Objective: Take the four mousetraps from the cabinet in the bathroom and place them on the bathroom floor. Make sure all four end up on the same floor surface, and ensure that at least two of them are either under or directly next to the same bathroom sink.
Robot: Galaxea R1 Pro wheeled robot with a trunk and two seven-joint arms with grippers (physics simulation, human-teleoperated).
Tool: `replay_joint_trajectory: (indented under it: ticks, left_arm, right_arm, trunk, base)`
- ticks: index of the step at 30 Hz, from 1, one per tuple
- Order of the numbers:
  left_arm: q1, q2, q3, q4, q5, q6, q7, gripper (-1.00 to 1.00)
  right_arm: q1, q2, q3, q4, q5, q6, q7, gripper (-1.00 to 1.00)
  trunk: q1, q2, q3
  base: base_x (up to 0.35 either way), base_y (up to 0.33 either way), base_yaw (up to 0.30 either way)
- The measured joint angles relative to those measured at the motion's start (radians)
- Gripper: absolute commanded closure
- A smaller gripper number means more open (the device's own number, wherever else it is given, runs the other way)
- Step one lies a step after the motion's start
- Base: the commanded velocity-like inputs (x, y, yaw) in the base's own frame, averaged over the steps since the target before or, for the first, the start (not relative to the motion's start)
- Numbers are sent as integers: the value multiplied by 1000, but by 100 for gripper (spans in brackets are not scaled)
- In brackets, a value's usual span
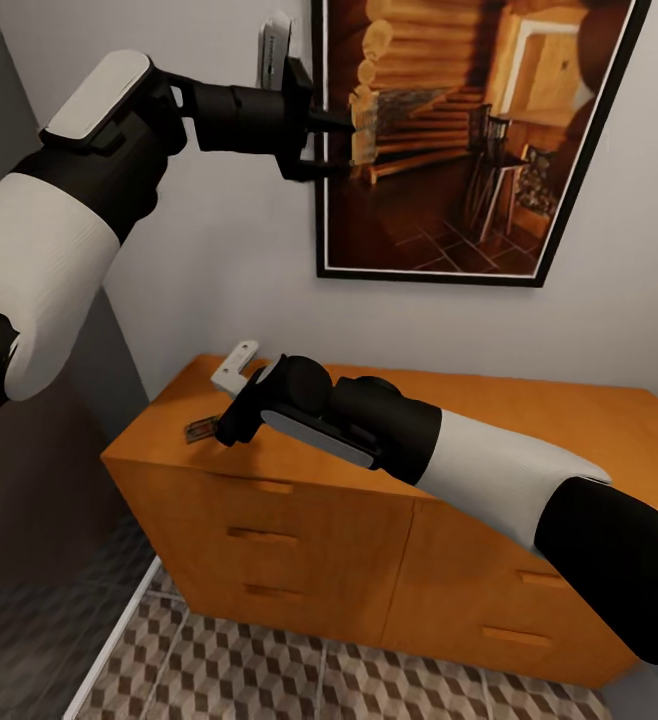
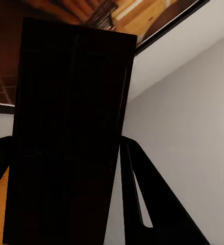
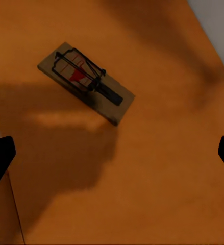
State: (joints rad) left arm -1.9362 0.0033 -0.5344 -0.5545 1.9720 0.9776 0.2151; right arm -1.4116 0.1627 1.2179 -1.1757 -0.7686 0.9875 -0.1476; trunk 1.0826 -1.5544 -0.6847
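Pickup step: the right tool, spread wide, hovers above the tan wooden mousetrap on the orange-brown cabinet surface; next, descend and grip. The left tool's state I cannot tell.

- A large framed picture hangs on the pale wall; it has a thin black frame and a narrow white inner border.
- The picture shows a warm-lit log-cabin room with stacked round logs, a dark tiled floor and a chair by a doorway.
- The frame hangs tilted in the head view, its lower edge sloping down to the right.
- A small white bracket-shaped piece is part of the right arm's wrist, above the orange-brown top.
- A white skirting strip runs along the foot of the grey side wall at lower left.
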Motion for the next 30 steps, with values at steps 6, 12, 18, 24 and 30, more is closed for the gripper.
replay_joint_trajectory:
  ticks: [6, 12, 18, 24, 30]
  left_arm:
    - [1, 1, -1, 1, 0, -1, 1, 100]
    - [2, 0, -1, 1, 0, -2, 1, 100]
    - [2, -19, -2, 1, 1, -27, 1, 100]
    - [3, -26, 0, -2, 5, -39, -7, 100]
    - [3, -63, 5, -87, 19, -43, -14, 100]
  right_arm:
    - [0, 1, 1, 0, 0, 0, 0, -100]
    - [0, -1, 7, -5, 0, 0, 1, -100]
    - [0, -6, 27, -29, 0, 0, 3, -100]
    - [-1, -43, 21, -70, -11, 0, 162, -100]
    - [-3, -86, 14, -69, 101, -1, 353, -100]
  trunk:
    - [0, 0, -8]
    - [0, 0, -15]
    - [0, 0, -23]
    - [0, 0, -30]
    - [0, 0, -37]
  base:
    - [0, 0, 194]
    - [0, 0, 201]
    - [0, 0, 205]
    - [0, 0, 208]
    - [61, -43, 187]
